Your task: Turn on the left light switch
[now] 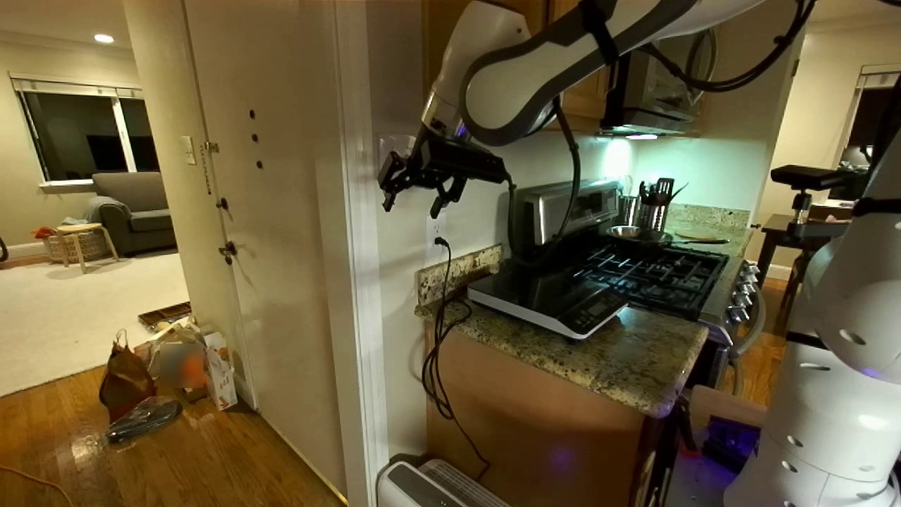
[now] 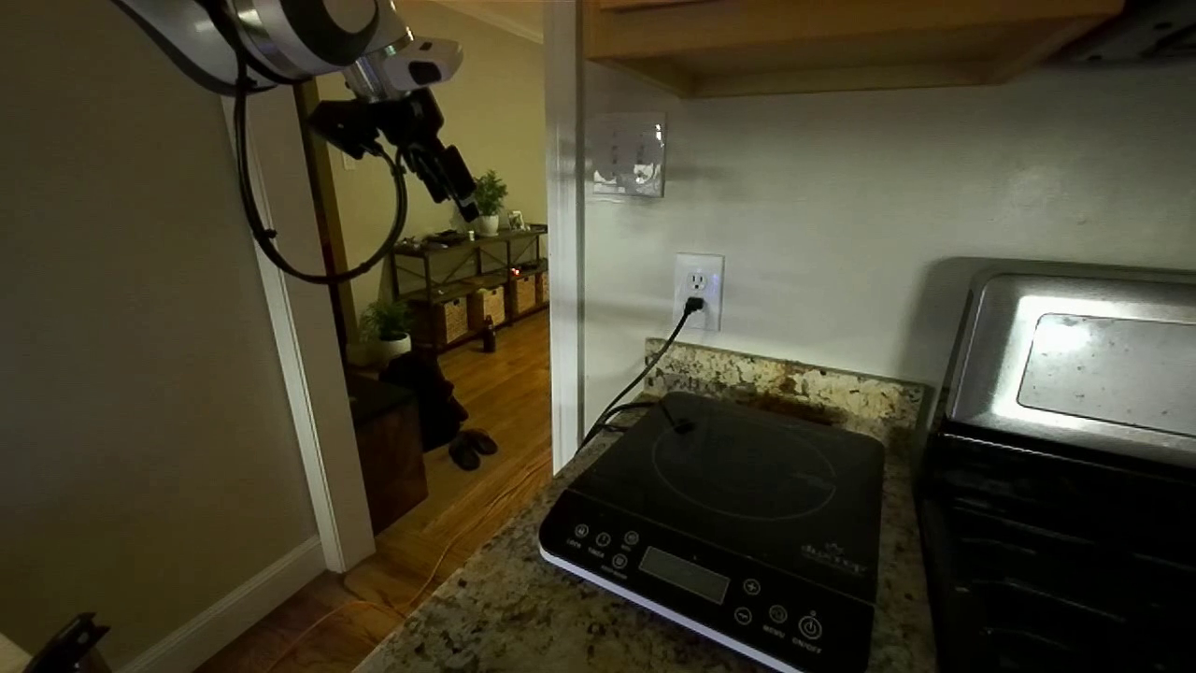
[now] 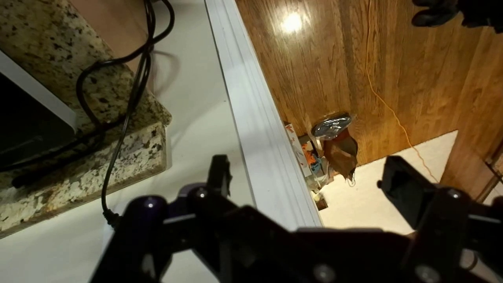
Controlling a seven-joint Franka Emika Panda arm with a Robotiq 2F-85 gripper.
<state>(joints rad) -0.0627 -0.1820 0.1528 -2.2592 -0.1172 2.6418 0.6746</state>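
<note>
A pale switch plate (image 2: 628,154) with a glossy, glare-covered face is on the white wall, under the wooden cabinet and above the outlet. Two switch positions show faintly side by side; I cannot tell whether they are on or off. In an exterior view the plate (image 1: 395,145) is partly hidden behind my gripper. My black gripper (image 1: 411,205) is open and empty, in front of the wall by the door trim, tilted downward. In an exterior view my gripper (image 2: 460,187) appears left of the plate, apart from it. In the wrist view its fingers (image 3: 306,163) are wide apart; the plate is out of view.
White door trim (image 3: 255,118) runs between wall and doorway. Below are an outlet (image 2: 699,290) with a plugged black cord (image 1: 440,338), an induction cooktop (image 2: 729,505) on the granite counter (image 1: 598,359), and a stove (image 1: 640,271). The wooden cabinet (image 2: 841,56) overhangs the wall.
</note>
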